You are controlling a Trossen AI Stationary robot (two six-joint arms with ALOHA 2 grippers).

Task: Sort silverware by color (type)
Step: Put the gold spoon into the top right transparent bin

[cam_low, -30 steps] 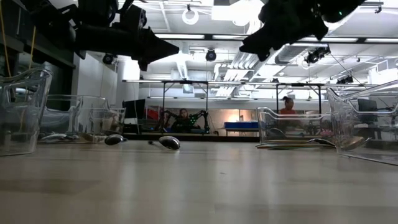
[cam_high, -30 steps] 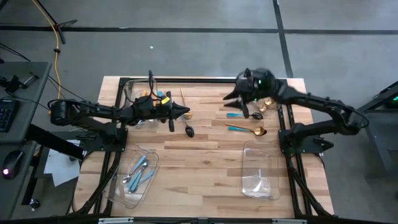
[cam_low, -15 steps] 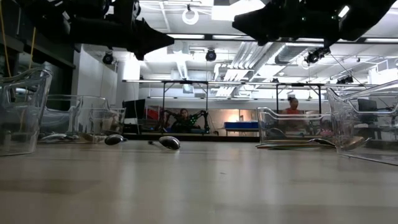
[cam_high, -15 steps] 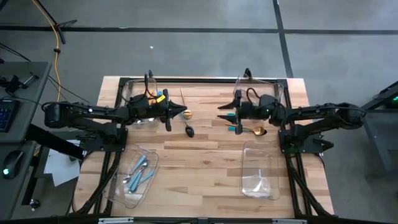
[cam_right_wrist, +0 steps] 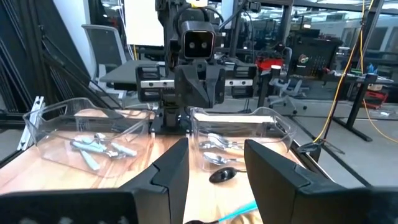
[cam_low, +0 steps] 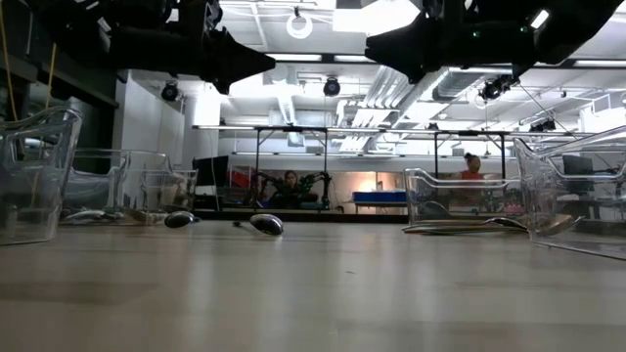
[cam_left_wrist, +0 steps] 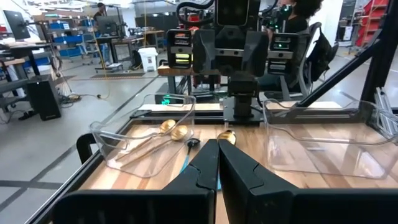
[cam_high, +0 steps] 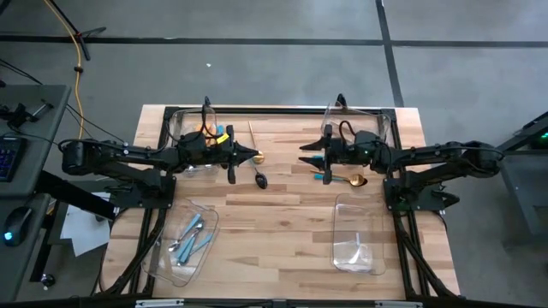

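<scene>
We've got our left gripper pinched closed and empty above the table, right gripper partly open, also empty, over a teal-handled spoon.

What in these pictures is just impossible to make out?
- High view: cutlery in the far left bin, mostly covered by the left gripper.
- High view: teal-handled piece, half under the right gripper.
- Low view: utensils lying edge-on; the dark spoon shows only its bowl.
</scene>
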